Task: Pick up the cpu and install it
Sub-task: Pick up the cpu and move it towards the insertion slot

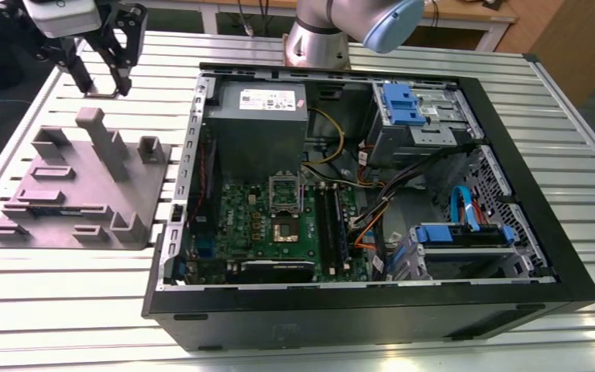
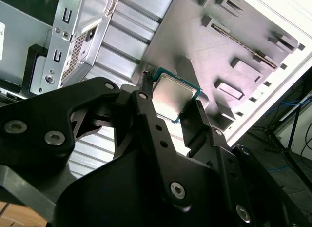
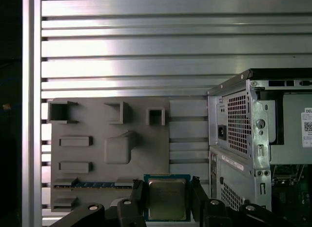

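Observation:
The cpu [image 3: 167, 197] [image 2: 173, 96], a small square chip with a silvery top and a thin green rim, sits between my gripper's two black fingers in both wrist views. My gripper [image 1: 104, 89] [image 3: 167, 200] [image 2: 170, 101] is shut on it, one finger [image 3: 138, 196] pressing each side. In the exterior view the gripper hangs over the slatted table beyond the grey fixture [image 1: 70, 194], at the far left and well away from the case. The dark cpu socket [image 1: 285, 229] lies on the green motherboard inside the case, with its metal frame [image 1: 285, 190] swung up.
The open black computer case [image 1: 370, 310] takes up the middle and right of the table, with a grey power supply [image 1: 261, 116], blue drive brackets [image 1: 406, 105] and loose cables inside. The fixture's upright posts [image 1: 99, 136] stand close to the gripper. The arm's base [image 1: 318, 39] is behind the case.

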`<state>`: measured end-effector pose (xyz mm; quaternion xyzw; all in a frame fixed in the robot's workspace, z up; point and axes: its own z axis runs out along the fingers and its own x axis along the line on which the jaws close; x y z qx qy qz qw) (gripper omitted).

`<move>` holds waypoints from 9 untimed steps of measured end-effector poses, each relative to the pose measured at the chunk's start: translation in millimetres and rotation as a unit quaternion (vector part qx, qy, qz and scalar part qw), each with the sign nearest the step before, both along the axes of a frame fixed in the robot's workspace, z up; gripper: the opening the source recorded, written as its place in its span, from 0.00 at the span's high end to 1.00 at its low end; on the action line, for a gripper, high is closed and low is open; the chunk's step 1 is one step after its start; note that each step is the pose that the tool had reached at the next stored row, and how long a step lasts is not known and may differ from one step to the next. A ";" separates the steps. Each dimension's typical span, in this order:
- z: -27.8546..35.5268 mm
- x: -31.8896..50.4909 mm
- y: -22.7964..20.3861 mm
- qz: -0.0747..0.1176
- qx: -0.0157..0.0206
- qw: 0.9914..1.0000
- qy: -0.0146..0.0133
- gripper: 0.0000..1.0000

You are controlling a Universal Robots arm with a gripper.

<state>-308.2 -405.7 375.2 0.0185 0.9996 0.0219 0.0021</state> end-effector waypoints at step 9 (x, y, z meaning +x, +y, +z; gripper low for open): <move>0.0 1.8 0.0 0.000 0.000 1.000 0.000 0.53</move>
